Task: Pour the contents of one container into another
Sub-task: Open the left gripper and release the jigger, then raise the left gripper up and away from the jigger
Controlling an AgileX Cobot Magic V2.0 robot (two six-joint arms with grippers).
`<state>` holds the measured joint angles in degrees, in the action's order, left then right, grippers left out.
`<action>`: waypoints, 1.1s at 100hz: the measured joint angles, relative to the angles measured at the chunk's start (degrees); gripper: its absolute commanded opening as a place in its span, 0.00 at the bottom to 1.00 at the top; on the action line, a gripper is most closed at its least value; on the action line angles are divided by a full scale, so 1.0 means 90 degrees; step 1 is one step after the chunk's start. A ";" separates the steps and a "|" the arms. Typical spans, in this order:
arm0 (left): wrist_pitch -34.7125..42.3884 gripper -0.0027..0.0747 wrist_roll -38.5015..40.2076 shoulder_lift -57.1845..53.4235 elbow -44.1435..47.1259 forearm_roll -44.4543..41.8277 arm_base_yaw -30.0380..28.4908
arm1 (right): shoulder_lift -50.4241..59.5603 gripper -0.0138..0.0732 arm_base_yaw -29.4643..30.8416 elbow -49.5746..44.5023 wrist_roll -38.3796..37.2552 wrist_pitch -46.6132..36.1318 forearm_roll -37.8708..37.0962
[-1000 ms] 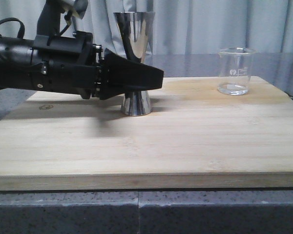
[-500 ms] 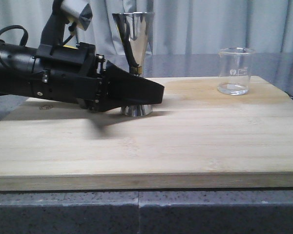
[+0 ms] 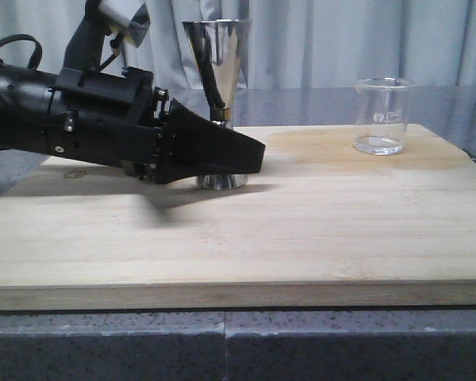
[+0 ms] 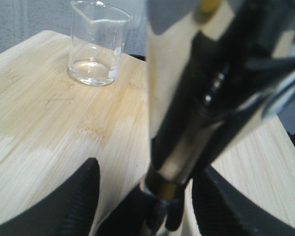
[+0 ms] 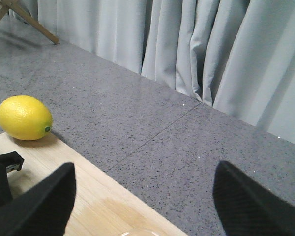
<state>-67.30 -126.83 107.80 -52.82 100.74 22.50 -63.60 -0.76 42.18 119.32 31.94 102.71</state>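
Note:
A shiny steel jigger (image 3: 216, 71) stands upright on the wooden board (image 3: 317, 230), left of centre. My left gripper (image 3: 250, 155) reaches in from the left, low at the jigger's lower cone and hiding most of it. In the left wrist view the jigger (image 4: 187, 108) fills the gap between the black fingers (image 4: 73, 206), with board showing beside it; the left gripper (image 4: 146, 169) is open. An empty clear glass beaker (image 3: 383, 115) stands at the board's back right, also seen as the beaker (image 4: 97, 44). My right gripper (image 5: 145, 206) is open and empty, over the beaker's rim (image 5: 137, 232).
A yellow lemon (image 5: 23, 118) lies on the board's back left corner. Pale curtains (image 3: 341, 40) hang behind the counter. The board's front edge (image 3: 238, 295) runs close to the counter's front.
My left arm has sunk a little and its fingers now cover the jigger's lower cone instead of its waist. Jigger and beaker stand where they were.

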 measured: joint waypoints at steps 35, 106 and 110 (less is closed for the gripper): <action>0.0105 0.55 0.0024 -0.0112 0.0000 -0.0055 0.0000 | 0.0000 0.76 0.0000 0.0000 0.0000 0.0000 0.0000; 0.0129 0.55 0.0062 -0.0604 0.0000 -0.0221 -0.0186 | 0.0000 0.76 0.0000 0.0000 0.0000 0.0000 0.0000; 0.0129 0.55 0.0089 -0.0614 0.0000 -0.0239 -0.0190 | 0.0000 0.76 0.0000 0.0000 0.0000 0.0000 0.0000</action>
<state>-66.14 -126.04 102.27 -52.82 98.59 20.79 -63.60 -0.76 42.18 119.32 31.94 102.71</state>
